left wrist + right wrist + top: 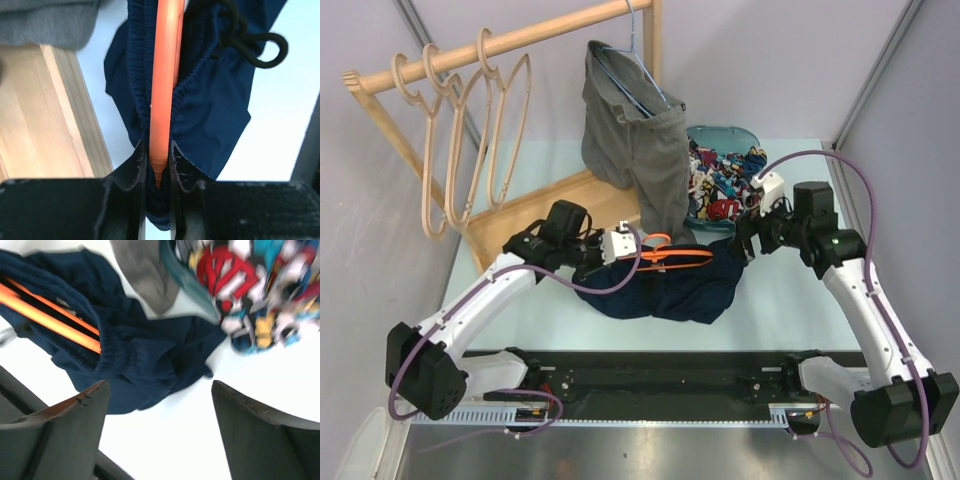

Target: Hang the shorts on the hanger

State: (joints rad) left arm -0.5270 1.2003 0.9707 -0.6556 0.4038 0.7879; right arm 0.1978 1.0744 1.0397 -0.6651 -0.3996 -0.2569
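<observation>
The navy shorts (pixel 665 285) lie bunched on the table in the middle. The orange hanger (pixel 672 258) lies across their top, partly inside the waistband. My left gripper (pixel 632 248) is shut on the orange hanger (pixel 162 85) near its end, with navy fabric (pixel 210 100) around the fingers. My right gripper (pixel 748 240) is open and empty, just right of the shorts (pixel 145 365), above bare table. The hanger (pixel 50 315) shows as orange bars at the upper left of the right wrist view.
A wooden rack (pixel 520 40) with pale wooden hangers (pixel 470 130) stands at the back left, its base (pixel 535 215) beside my left arm. Grey shorts (pixel 635 150) hang on a blue wire hanger (pixel 638 60). A teal bin (pixel 725 175) holds colourful clothes.
</observation>
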